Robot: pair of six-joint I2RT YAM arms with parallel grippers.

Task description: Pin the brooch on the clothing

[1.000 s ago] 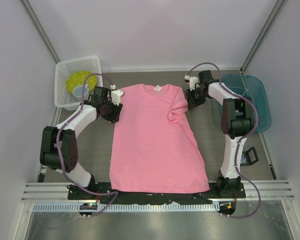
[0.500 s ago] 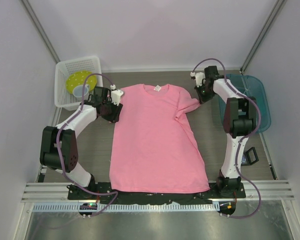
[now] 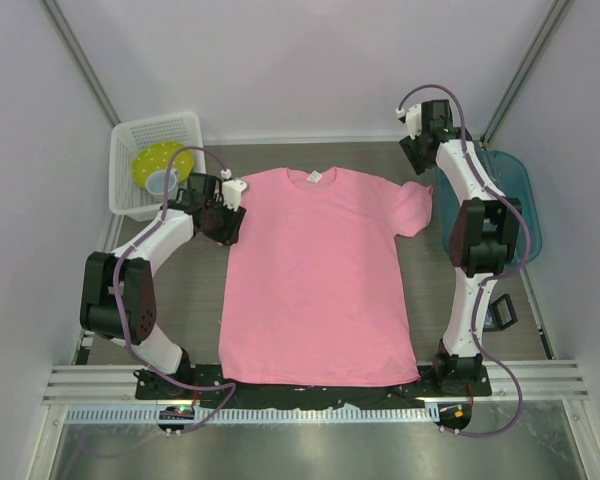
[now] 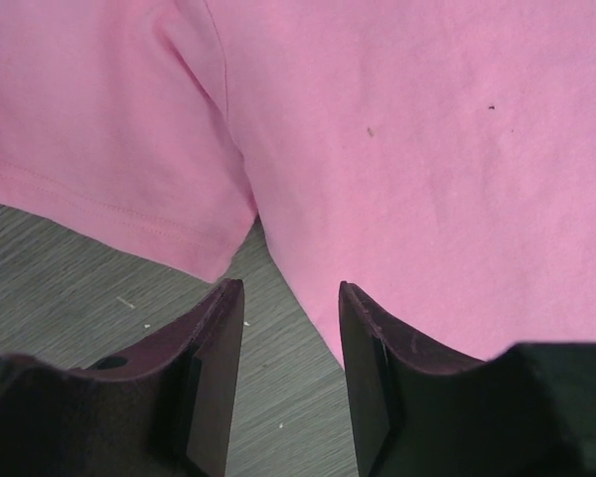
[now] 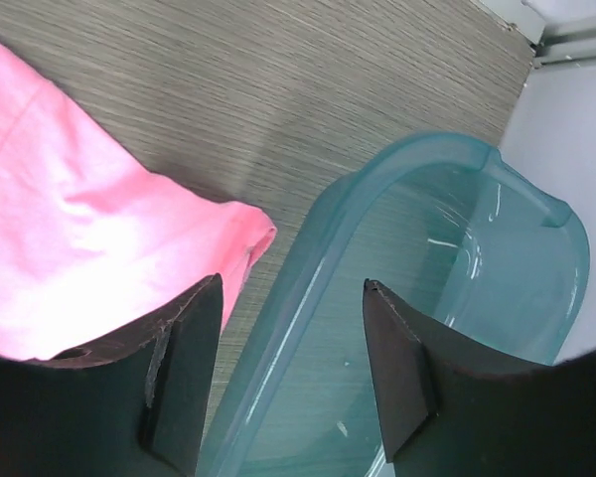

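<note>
The pink T-shirt (image 3: 315,280) lies flat on the table, collar at the far side. My left gripper (image 3: 225,224) is open and empty at the shirt's left sleeve. In the left wrist view (image 4: 290,288) its jaws stand over the bare table between the sleeve (image 4: 99,139) and the shirt's body (image 4: 427,149). My right gripper (image 3: 417,155) is open and empty beyond the right sleeve (image 3: 415,208). In the right wrist view (image 5: 293,283) it hangs over the teal bin's rim, with the sleeve's tip (image 5: 79,229) to its left. The brooch is not in view.
A teal plastic bin (image 3: 515,200) stands at the right, and its rim also shows in the right wrist view (image 5: 377,184). A white basket (image 3: 130,135) at the back left holds a yellow bowl (image 3: 155,160). A small black square case (image 3: 499,312) lies by the right arm's base.
My right gripper has drawn the folded right sleeve out to the right, let it go, and moved up and back. The sleeve now lies spread out. The left arm has not moved.
</note>
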